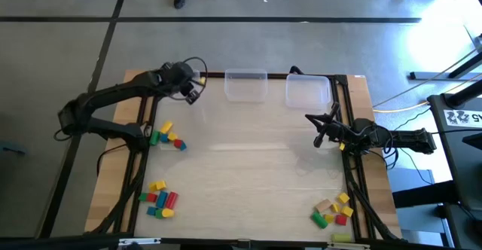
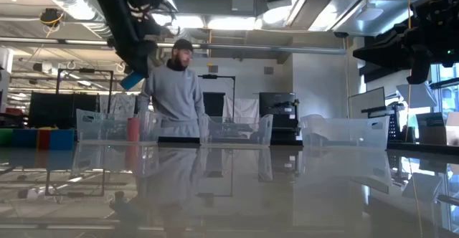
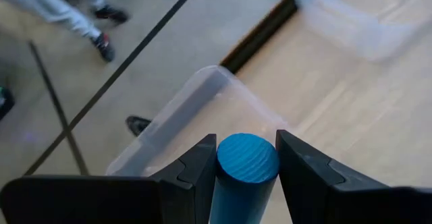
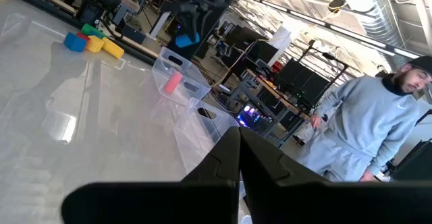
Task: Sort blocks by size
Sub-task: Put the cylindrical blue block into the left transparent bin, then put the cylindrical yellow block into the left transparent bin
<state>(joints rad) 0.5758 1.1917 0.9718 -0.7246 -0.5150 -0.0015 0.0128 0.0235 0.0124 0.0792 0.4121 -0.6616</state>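
While your left hand (image 3: 246,183) pinched a blue cylinder (image 3: 246,166), it hovered over a bin (image 3: 202,116), presumably for release. Your right hand (image 4: 239,153) waited pressed together.

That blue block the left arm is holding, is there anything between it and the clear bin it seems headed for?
Nothing visible. The left gripper holds the blue cylinder clamped, raised over the table's far left corner. A clear bin lies open-topped just past it, with only air between.

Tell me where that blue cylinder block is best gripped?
On its opposite curved sides, coming in along its length, as the left gripper holds the blue cylinder block now: fingers flank it, its flat round end showing between them. The right gripper waits aside.
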